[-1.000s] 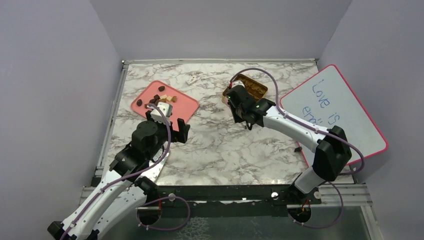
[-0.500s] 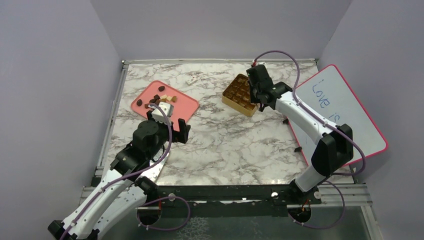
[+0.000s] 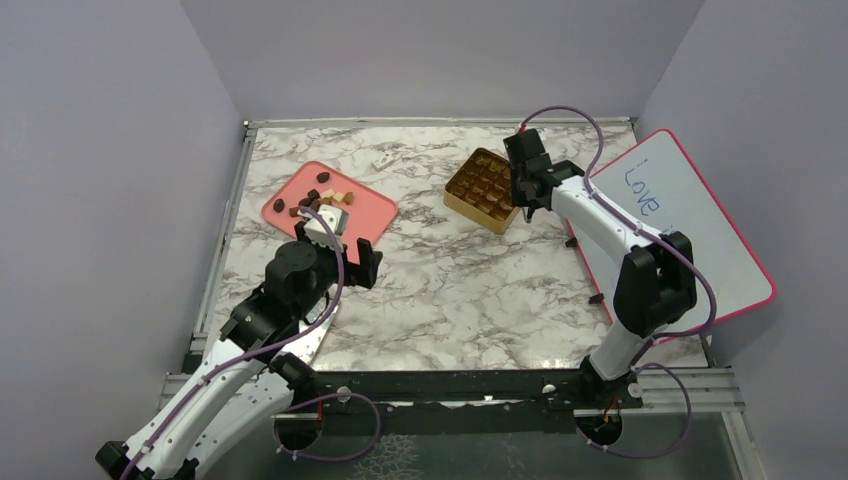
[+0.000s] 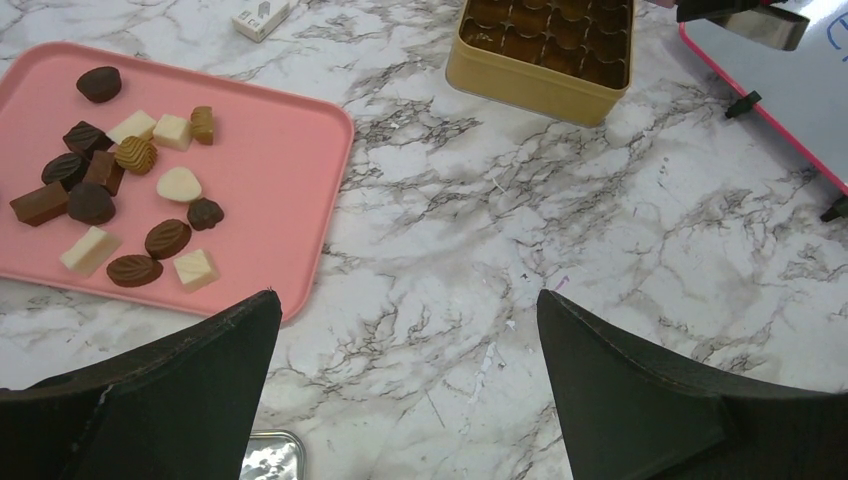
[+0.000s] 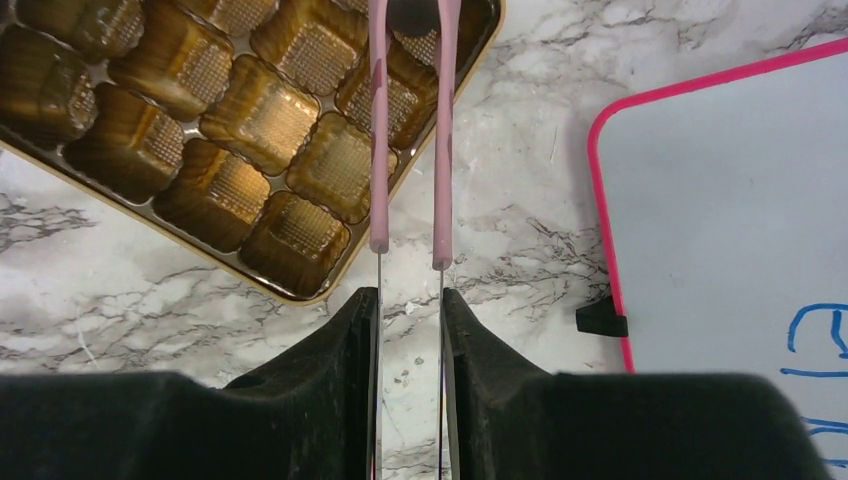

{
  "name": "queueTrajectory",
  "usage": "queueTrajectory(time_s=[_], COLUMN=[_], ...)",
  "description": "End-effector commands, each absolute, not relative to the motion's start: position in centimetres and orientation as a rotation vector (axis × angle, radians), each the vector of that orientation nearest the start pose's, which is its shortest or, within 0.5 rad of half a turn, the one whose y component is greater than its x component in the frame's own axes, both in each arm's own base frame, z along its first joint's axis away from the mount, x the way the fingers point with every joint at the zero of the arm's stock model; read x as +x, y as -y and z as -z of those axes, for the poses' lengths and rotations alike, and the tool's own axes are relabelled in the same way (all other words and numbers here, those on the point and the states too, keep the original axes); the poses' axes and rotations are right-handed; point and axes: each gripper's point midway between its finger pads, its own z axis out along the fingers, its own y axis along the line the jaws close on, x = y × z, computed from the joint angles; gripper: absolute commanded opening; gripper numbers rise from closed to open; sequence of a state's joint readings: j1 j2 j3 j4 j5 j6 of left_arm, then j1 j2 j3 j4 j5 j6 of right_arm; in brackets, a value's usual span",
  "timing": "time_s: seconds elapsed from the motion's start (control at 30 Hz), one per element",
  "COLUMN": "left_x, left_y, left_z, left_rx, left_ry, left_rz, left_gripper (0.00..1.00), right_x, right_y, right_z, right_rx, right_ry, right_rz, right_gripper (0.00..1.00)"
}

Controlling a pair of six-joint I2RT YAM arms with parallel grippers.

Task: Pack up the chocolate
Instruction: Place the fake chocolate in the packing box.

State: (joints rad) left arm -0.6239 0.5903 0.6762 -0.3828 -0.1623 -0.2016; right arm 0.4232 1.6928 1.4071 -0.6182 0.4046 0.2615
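The chocolate (image 4: 135, 155) lies in a loose cluster on the left part of the pink tray (image 4: 290, 150), dark, tan and cream pieces together. None of it shows in the gold box (image 4: 525, 85), which stands well apart at the far right of the marble table (image 3: 450, 290). Change noted: a second ago my right arm lay across the near-left side of the box, covering most of it. Since then it has swung round to the box's right edge, beside the whiteboard (image 3: 690, 230), and in the last half second it has only settled a little. My right gripper (image 5: 410, 310) is pressed together on the pink tweezers (image 5: 379, 150), whose two arms reach out over the corner compartments with a narrow gap between them. A dark shape sits at the tweezer tips at the top edge of the right wrist view; I cannot tell whether it is a piece. Every compartment I can see is bare gold foil. My left gripper (image 4: 407, 300) has not moved; it hangs spread wide and empty just off the near edge of the tray. Judgement: the swing exposes the grid but takes the tweezers away from the tray, so packing looks barely begun unless a piece is at the tips.
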Motion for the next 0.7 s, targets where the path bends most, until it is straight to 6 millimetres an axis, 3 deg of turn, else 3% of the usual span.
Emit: queueTrajectory(time_s=[0.0,0.67], left_x=[22.8,22.8], left_y=[14.5,14.1], left_z=[-23.4,-23.3], left_rx=[0.300,0.290], left_ry=[-1.843,-1.840], left_rz=[0.449,0.431], left_gripper=[0.99,0.99], right_x=[41.4,41.3], right_y=[-11.1,-10.2], right_z=[-14.1,-13.3], right_rx=[-0.002,-0.001], right_ry=[-2.376,-2.366], right_rz=[0.240,0.304], right_gripper=[0.30,0.34])
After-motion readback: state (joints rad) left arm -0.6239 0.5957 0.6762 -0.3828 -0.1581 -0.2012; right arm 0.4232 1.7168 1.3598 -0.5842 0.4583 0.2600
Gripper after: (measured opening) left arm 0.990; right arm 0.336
